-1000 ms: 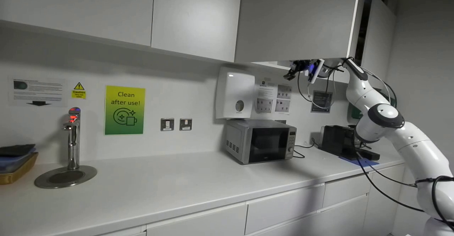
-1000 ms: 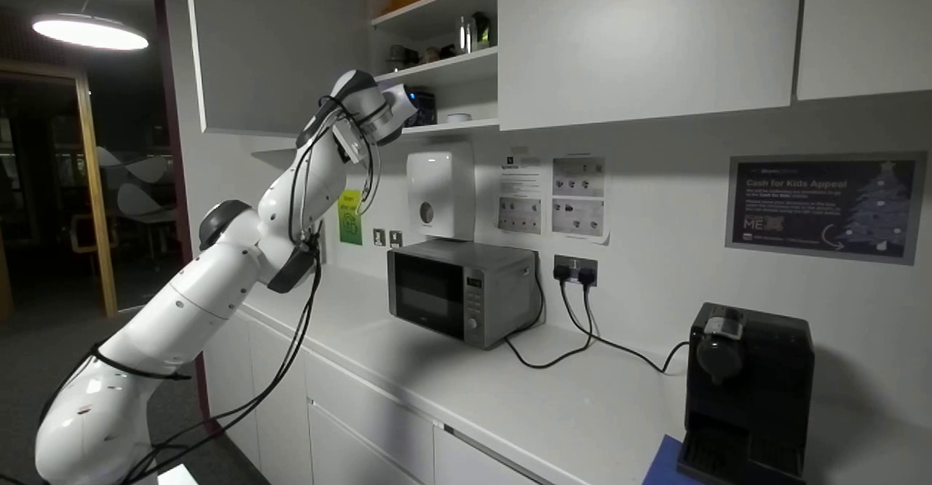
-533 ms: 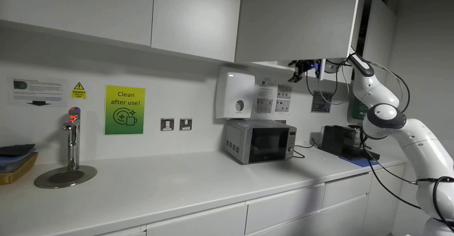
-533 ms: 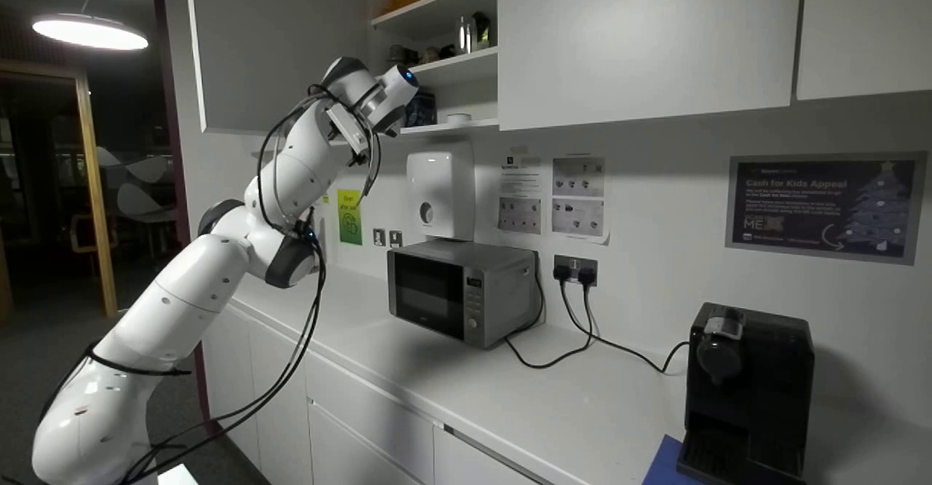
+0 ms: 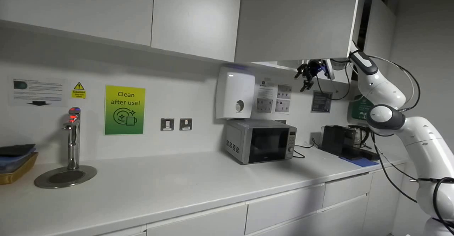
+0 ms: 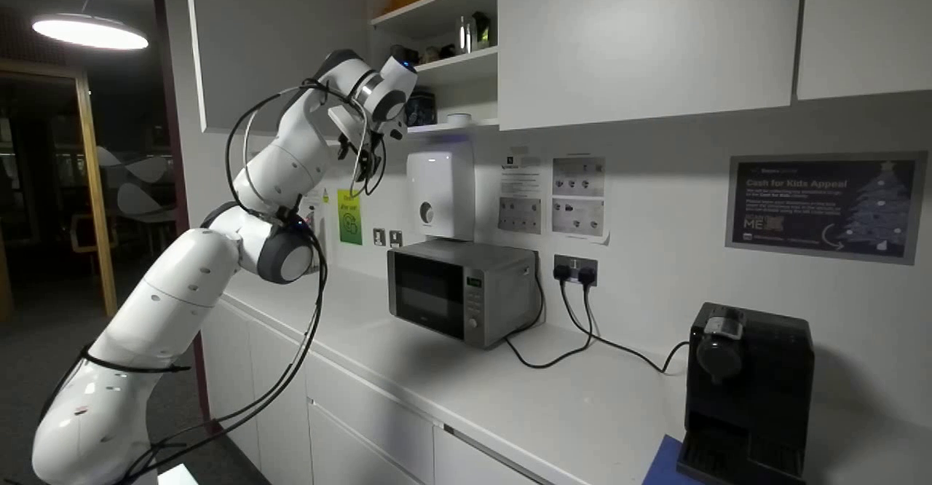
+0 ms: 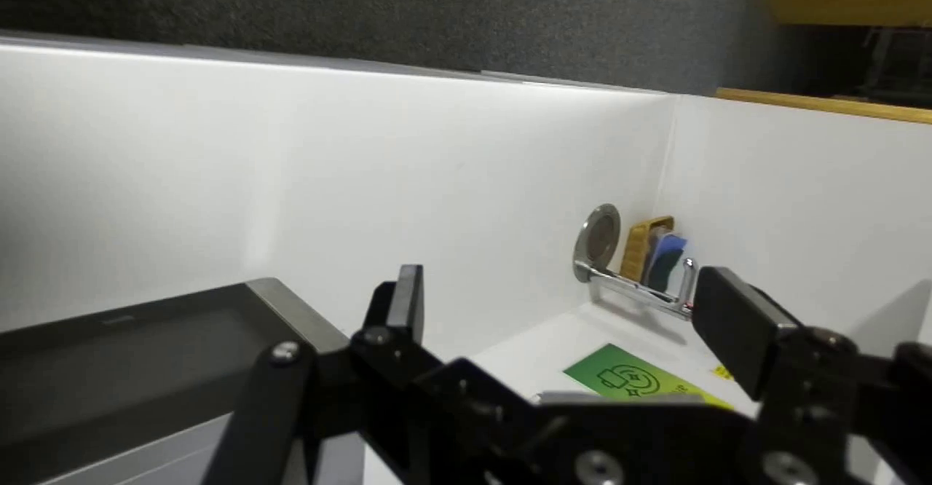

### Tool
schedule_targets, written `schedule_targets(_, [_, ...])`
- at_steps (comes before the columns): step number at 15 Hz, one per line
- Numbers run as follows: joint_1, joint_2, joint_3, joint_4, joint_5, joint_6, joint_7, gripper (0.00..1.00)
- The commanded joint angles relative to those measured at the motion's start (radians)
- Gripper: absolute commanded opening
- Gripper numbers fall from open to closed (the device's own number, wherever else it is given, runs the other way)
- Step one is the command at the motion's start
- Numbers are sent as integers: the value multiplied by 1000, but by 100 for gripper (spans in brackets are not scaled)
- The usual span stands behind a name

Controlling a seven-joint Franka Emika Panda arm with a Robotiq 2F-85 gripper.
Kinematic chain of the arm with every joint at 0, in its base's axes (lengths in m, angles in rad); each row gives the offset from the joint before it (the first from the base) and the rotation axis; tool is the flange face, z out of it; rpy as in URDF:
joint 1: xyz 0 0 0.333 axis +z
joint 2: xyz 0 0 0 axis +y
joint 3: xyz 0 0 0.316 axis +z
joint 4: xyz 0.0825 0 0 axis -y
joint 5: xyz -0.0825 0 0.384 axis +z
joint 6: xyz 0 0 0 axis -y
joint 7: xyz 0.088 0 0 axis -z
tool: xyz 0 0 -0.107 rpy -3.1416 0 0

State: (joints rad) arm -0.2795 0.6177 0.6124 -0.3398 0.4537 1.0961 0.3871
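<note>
My gripper (image 5: pixel 300 81) hangs below the bottom edge of the opened cabinet door (image 5: pixel 298 20), out from the wall and higher than the microwave (image 5: pixel 269 144). Its two black fingers stand wide apart in the wrist view, and nothing lies between the pads (image 7: pixel 735 325). It touches nothing that I can see. The upper wrist is hidden behind the door in that exterior view. In an exterior view the door (image 6: pixel 284 48) stands swung out beside open shelves (image 6: pixel 455 70), close to the arm's wrist. A white towel dispenser (image 6: pixel 440 194) hangs on the wall above the microwave (image 6: pixel 502 288).
The white counter (image 5: pixel 159 186) carries a chrome tap (image 5: pixel 73 140), a wicker basket (image 5: pixel 21 170) and a black coffee machine (image 6: pixel 786 368) on a blue mat (image 6: pixel 666 463). On the shelves are a dark box (image 6: pixel 421 110) and a small white dish (image 6: pixel 459 118). Cables loop from the arm.
The arm has drawn back from the shelves, and its wrist has tilted. In an exterior view the gripper has shifted right and slightly down, showing more below the door.
</note>
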Motion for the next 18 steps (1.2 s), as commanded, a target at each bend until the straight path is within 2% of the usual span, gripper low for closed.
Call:
schedule_targets(1, [3, -40, -118, 0, 77, -128, 45, 100])
schedule_targets(5, [-2, -66, -183, -30, 176, -242, 44, 100])
schedule_targets(8, [16, -102, -252, -55, 166, -331, 30, 100])
schedule_targets(11, [38, -140, -329, -76, 121, -398, 20, 100])
schedule_targets(18, [130, -196, -498, -36, -164, -510, -164, 100])
